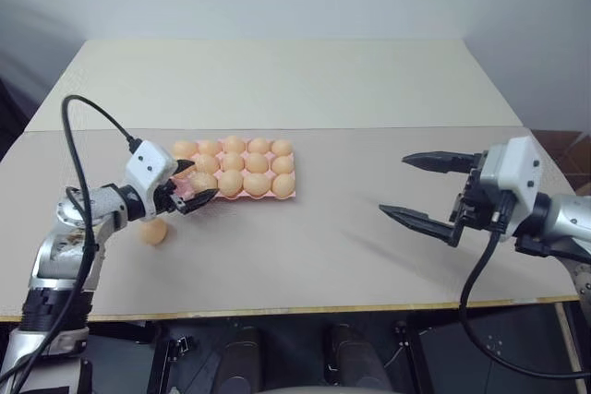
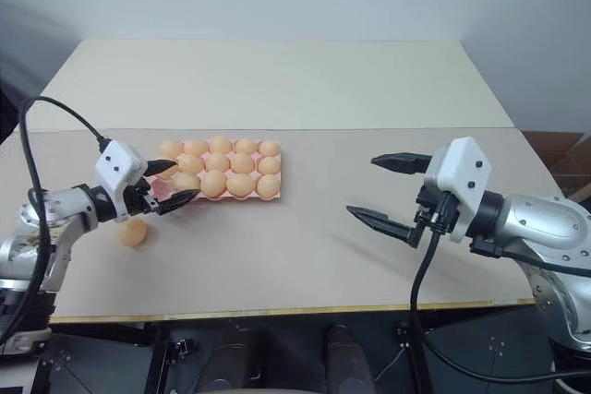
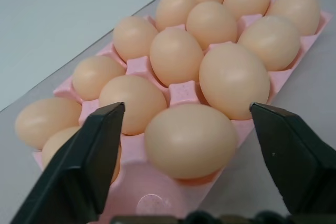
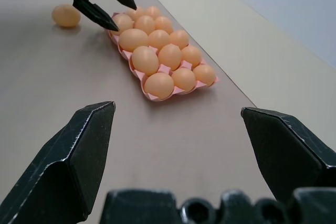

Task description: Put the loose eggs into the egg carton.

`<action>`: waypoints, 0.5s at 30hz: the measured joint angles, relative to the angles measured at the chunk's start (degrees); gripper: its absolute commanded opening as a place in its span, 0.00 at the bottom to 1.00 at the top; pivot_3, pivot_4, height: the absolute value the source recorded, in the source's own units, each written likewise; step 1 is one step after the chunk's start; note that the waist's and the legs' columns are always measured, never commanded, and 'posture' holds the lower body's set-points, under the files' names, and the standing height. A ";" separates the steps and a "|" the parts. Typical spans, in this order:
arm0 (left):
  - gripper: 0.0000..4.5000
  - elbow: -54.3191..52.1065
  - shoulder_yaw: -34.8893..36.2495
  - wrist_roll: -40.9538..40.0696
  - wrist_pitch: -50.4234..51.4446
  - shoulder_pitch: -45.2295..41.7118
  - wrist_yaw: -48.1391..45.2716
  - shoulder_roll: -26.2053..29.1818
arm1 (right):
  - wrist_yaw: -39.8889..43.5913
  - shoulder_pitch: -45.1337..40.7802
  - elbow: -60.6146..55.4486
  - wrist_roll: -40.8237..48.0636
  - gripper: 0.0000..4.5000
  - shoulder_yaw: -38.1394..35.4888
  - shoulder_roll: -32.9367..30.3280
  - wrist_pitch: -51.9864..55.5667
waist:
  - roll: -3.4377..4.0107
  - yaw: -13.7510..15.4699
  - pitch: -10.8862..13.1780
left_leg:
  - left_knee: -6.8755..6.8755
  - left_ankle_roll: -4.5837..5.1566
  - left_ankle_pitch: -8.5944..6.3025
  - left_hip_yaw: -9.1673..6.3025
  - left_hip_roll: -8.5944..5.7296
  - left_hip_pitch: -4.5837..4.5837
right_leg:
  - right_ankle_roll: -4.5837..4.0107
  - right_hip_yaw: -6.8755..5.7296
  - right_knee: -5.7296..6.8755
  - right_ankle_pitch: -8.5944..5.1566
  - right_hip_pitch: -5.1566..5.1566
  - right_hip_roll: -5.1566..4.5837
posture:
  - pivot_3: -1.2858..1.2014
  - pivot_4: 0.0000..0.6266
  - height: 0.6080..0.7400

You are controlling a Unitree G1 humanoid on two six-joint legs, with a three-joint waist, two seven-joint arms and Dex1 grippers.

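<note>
Eggs fill nearly all of the carton, which sits on the counter toward its left side, about midway between the front and back edges. One cup at the carton's near-left corner looks empty in my left wrist view. One loose egg lies on the counter just off that corner, closer to the front edge.

My left gripper hangs over the carton's left end with its fingers spread apart and nothing between them. My right gripper hovers well off toward the right edge, also spread wide and empty.

I judge the egg light, smooth and rounded, so it will roll or squirt out of a careless pinch, and it may crack under hard pressure. I would take it across its short middle with a soft close.

Room is good: bare counter lies all around the loose egg, and the front edge is well clear. The tight spot is the empty cup, with seated eggs crowding it.
</note>
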 measured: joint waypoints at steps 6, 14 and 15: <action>1.00 -3.45 7.19 -4.84 -0.80 2.22 -2.41 1.83 | 0.39 -0.70 0.73 -0.01 1.00 0.12 0.00 0.04 | 0.00 0.08 0.00 | 0.00 0.00 0.00 0.01 0.00 0.02 | -0.03 0.00 0.00 -0.02 0.01 -0.01 | 0.52 0.24 1.00; 1.00 -13.54 22.85 -12.43 0.40 19.44 -5.42 2.85 | 3.38 -2.73 4.93 -0.15 1.00 0.59 -0.18 -0.15 | 0.00 -0.53 0.00 | -0.06 0.01 -0.02 0.05 0.06 0.00 | -0.08 0.01 -0.06 -0.05 -0.05 -0.02 | 0.52 0.24 1.00; 1.00 -15.20 24.63 -13.39 1.41 22.30 -5.63 2.80 | 3.74 -2.87 5.42 -0.17 1.00 0.75 -0.23 -0.19 | 0.00 -0.52 0.00 | -0.06 0.01 -0.02 0.05 0.04 0.02 | -0.12 0.00 -0.05 -0.07 -0.02 -0.04 | 0.52 0.24 1.00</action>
